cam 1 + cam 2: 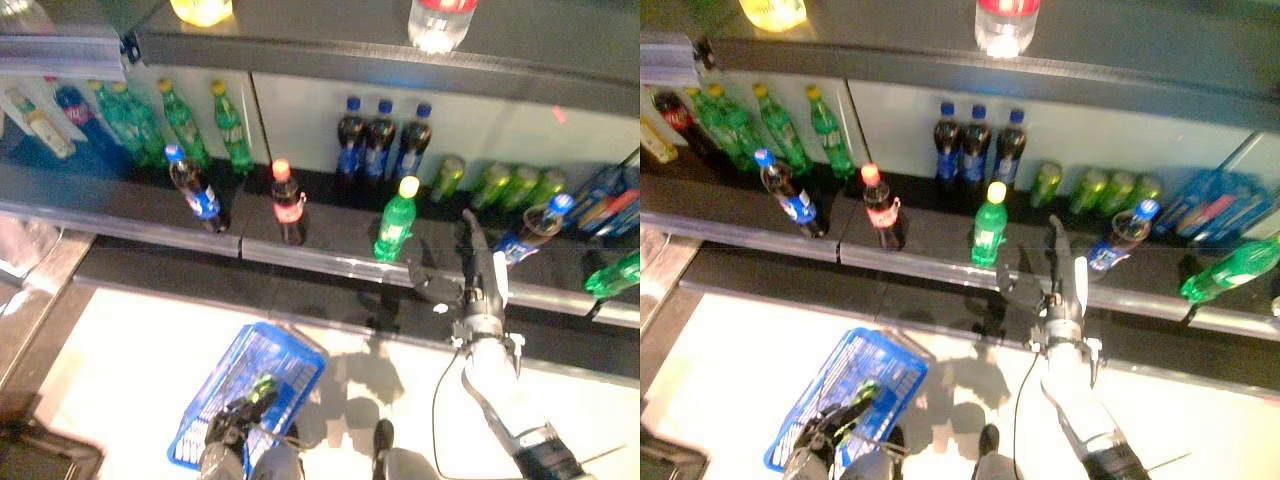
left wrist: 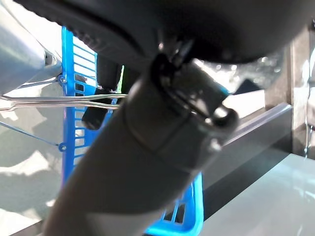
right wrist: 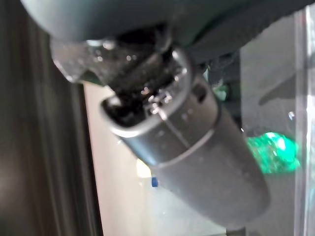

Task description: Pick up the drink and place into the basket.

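A green drink bottle with a yellow cap [image 1: 395,225] stands near the front of the dark shelf [image 1: 330,240]. Just to its right my right hand [image 1: 482,285] is open, fingers straight and pointing into the shelf, thumb spread toward the bottle, not touching it. The bottle shows as a green blur [image 3: 273,151] in the right wrist view. Low on the left, a blue plastic basket [image 1: 250,380] hangs over the pale floor. My left hand [image 1: 232,425] is curled round its wire handle [image 2: 59,100]. Something green [image 1: 262,388] shows beside that hand.
On the shelf stand a red-capped cola bottle [image 1: 288,205], a tilted blue-capped dark bottle [image 1: 195,190], three dark bottles [image 1: 380,135] at the back, and green bottles [image 1: 180,120] back left. Right of my hand lie a blue-capped bottle [image 1: 535,228] and green bottles [image 1: 615,272]. Another shelf overhangs above.
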You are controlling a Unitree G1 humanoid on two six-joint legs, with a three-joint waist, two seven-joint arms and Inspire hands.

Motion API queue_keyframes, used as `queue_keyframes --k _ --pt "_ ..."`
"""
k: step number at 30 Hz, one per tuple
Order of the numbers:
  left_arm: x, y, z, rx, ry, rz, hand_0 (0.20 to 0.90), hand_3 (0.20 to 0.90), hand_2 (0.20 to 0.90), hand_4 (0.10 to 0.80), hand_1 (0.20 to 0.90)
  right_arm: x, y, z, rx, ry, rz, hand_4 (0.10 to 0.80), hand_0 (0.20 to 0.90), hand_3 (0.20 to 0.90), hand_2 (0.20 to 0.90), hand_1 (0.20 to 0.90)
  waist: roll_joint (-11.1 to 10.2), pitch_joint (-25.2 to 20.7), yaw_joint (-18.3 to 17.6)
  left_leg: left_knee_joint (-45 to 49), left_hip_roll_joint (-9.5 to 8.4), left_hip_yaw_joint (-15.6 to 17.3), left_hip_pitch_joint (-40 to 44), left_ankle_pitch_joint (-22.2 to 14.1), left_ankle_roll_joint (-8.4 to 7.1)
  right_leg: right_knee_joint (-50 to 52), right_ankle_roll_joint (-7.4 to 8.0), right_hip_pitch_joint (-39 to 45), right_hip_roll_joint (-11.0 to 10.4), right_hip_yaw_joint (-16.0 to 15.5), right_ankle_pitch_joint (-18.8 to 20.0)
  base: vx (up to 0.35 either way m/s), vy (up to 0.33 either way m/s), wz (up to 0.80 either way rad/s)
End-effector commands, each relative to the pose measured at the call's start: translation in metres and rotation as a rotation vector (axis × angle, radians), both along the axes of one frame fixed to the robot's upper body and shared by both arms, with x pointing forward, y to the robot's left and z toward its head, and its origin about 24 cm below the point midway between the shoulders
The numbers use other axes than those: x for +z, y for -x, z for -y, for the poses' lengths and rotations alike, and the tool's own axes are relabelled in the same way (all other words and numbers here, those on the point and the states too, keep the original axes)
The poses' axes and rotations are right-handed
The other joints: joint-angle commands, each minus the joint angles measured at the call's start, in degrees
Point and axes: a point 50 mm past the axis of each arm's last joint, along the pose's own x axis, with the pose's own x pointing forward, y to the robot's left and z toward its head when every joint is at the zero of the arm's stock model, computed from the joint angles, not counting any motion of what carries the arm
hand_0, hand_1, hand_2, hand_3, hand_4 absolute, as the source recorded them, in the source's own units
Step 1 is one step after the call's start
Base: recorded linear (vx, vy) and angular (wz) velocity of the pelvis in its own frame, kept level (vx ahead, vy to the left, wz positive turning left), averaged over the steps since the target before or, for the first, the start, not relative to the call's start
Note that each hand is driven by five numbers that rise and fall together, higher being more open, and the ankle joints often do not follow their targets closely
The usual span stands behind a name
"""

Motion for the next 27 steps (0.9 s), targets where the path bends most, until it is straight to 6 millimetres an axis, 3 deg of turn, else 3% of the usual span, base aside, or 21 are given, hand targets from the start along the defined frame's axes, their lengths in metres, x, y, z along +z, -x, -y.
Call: queue_keyframes --k 1,8,11,16,22,27 --pt "-0.014 0.05 -0.023 -0.003 -0.075 -0.156 0.3 0.2 0.3 0.1 0.3 0.065 -0.015 -0.017 0.019 -0.12 0.337 0.8 0.9 0.9 0.9 0.9 -1.31 0.85 1.31 7.31 2.38 -2.6 -6.17 2.08 -1.93 8.87 -0.47 -3.73 -4.9 1.4 -3.82 -0.153 0.059 0.07" --pt "0.0 0.015 -0.019 0.027 -0.047 -0.013 0.3 0.2 0.3 0.1 0.3 0.1 -0.032 -0.022 -0.066 -0.124 0.444 0.8 0.9 0.9 0.9 0.9 -0.22 5.53 1.88 11.89 1.71 -3.81 -11.61 3.56 -2.02 13.01 -1.42 -8.2 -4.95 1.94 -4.54 -0.085 0.03 0.05" --pt "0.006 0.005 -0.019 0.019 -0.046 0.032 0.3 0.2 0.3 0.1 0.3 0.107 -0.036 -0.017 -0.098 -0.219 0.457 0.8 0.9 0.9 0.9 0.9 0.15 7.16 2.09 13.29 1.35 -4.12 -13.51 3.78 -1.77 14.78 -1.61 -9.98 -4.95 2.19 -4.88 -0.065 -0.006 0.07" --pt "0.009 -0.005 -0.014 -0.006 -0.036 0.057 0.3 0.2 0.3 0.1 0.3 0.117 -0.04 -0.022 -0.089 -0.251 0.476 0.8 0.9 0.9 0.9 0.9 0.76 8.92 2.33 14.5 0.84 -4.63 -15.54 4.44 -1.7 15.77 -1.75 -11.54 -5.08 2.42 -4.86 -0.047 0.003 0.04" --pt "0.015 -0.019 0.0 -0.038 -0.013 0.103 0.3 0.2 0.3 0.1 0.3 0.145 -0.051 -0.024 -0.092 -0.268 0.526 0.8 0.9 0.9 0.9 0.9 1.96 11.59 2.96 15.27 0.11 -4.88 -17.76 5.43 -1.56 16.78 -1.98 -13.9 -5.15 2.9 -4.68 -0.038 0.034 -0.01" --pt "0.02 -0.025 -0.001 -0.052 -0.012 0.14 0.3 0.2 0.3 0.1 0.3 0.167 -0.057 -0.019 -0.124 -0.286 0.56 0.8 0.9 0.9 0.9 0.9 2.46 11.62 3.79 15.18 -0.5 -5.01 -20.4 5.13 -1.18 17.17 -1.85 -17.11 -4.98 3.25 -4.46 0.0 0.0 0.0"
